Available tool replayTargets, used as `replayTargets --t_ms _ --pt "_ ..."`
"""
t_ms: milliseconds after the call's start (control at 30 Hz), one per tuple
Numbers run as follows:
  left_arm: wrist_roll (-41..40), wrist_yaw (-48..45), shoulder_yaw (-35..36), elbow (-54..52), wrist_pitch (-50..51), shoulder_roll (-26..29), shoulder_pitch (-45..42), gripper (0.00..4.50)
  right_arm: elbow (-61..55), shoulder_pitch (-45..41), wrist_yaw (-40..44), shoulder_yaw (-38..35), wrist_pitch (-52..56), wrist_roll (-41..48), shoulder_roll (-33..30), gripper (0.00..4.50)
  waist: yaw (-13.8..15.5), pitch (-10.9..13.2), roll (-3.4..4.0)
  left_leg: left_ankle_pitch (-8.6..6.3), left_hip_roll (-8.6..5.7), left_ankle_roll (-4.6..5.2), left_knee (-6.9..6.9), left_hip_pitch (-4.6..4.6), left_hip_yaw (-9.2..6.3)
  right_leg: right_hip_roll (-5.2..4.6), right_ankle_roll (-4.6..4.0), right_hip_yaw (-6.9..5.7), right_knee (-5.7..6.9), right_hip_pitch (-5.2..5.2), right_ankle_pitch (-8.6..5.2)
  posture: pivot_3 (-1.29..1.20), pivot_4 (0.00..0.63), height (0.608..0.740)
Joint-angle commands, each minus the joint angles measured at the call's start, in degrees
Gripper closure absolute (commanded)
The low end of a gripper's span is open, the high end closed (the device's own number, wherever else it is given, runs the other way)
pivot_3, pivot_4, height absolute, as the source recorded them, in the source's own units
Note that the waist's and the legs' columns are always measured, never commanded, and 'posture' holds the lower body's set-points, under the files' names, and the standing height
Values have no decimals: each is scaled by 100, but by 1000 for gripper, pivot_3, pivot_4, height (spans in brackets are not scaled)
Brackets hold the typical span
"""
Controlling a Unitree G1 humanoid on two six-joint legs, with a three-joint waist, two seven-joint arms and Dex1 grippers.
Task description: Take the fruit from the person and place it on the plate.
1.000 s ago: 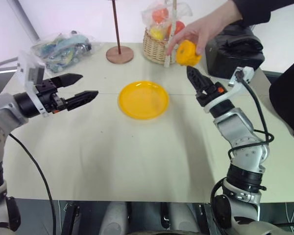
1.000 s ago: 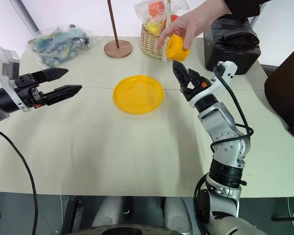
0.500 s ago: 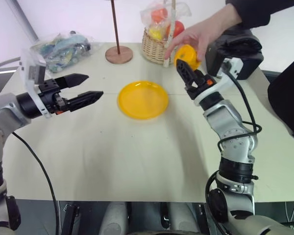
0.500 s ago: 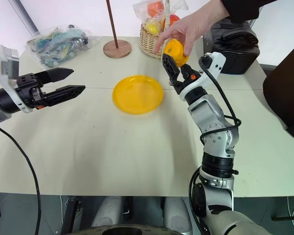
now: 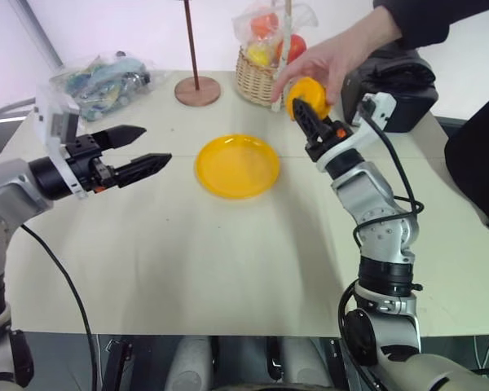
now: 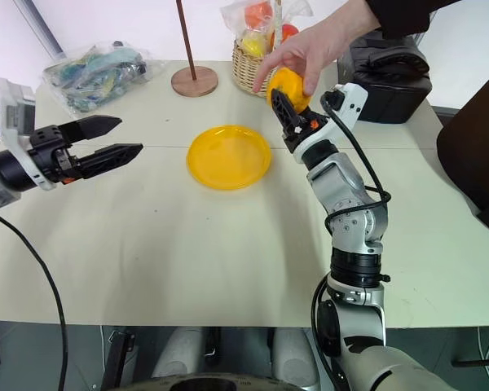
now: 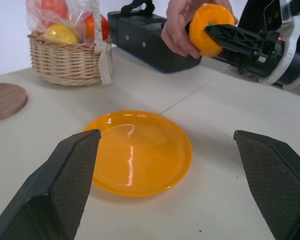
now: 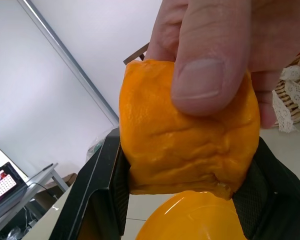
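Observation:
The person's hand holds the round orange fruit above the table, right of the yellow plate. My right gripper reaches up from below and is shut on the fruit. In the right wrist view the fruit sits squeezed between both black fingers, with the person's thumb still pressed on it. My left gripper hovers open left of the plate, pointing toward it, with nothing between its fingers.
A wicker basket of wrapped fruits stands behind the plate, next to a round wooden stand base with a pole. A clear bag of items lies at the back left. A black case sits at the back right.
My right gripper has risen and moved left to the fruit, and its fingers have shut on it. The person's hand still holds the fruit. The left arm has stayed put.

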Motion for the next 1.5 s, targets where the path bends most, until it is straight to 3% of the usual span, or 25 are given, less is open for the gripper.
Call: replayTargets --t_ms 33,233,367,733,900,1200,1367,1500 --pt "-4 17 186 -153 -129 23 23 0 -53 -181 90 109 -35 -130 -56 2455 -1 0 0 0 0 0 0 0 0 0 0 0 0 0 0 0 150 740" --pt "710 -199 -31 -15 -419 267 797 0 1010 -184 887 1272 -101 -1133 -132 2455 -63 1 2 0 0 0 -12 13 8 3 -1 10 0 -1 -1 0 150 740" --pt "972 -152 56 30 -606 117 1322 0 1919 -539 1313 1900 -469 -1913 -28 2455 -79 1 2 0 3 0 -11 -4 6 7 -5 11 4 -17 -2 0 150 740" --pt "723 288 491 -577 -463 -277 1872 0 3104 -876 1948 2195 -1214 -2886 127 2455 0 -1 -2 0 0 0 -5 -18 3 -5 -4 10 4 -27 -1 0 150 740" --pt "640 415 554 -699 -428 -310 1935 0 3335 -930 1933 2023 -1449 -3046 179 63 -21 -2 -2 0 1 -1 -6 -18 1 -3 -4 10 5 -28 -1 0 150 740" --pt "588 500 564 -700 -435 -288 1893 0 2127 -1040 1876 1936 -998 -3236 -8 20 -17 -1 -1 0 1 -1 -6 -19 -3 -3 -4 10 6 -30 -1 0 150 740" --pt "771 776 622 -478 -662 -426 1666 0 661 -1232 1853 977 279 -2306 -519 20 27 -1 -2 0 0 -1 -3 -19 -9 -6 -4 8 5 -26 -1 0 150 740" --pt "1164 1165 531 -189 -1089 -716 1398 0 396 -839 2052 621 373 -2319 -1291 20 36 -3 -5 0 -3 0 -1 -15 -4 -7 -4 -9 -5 -8 -2 0 150 740"
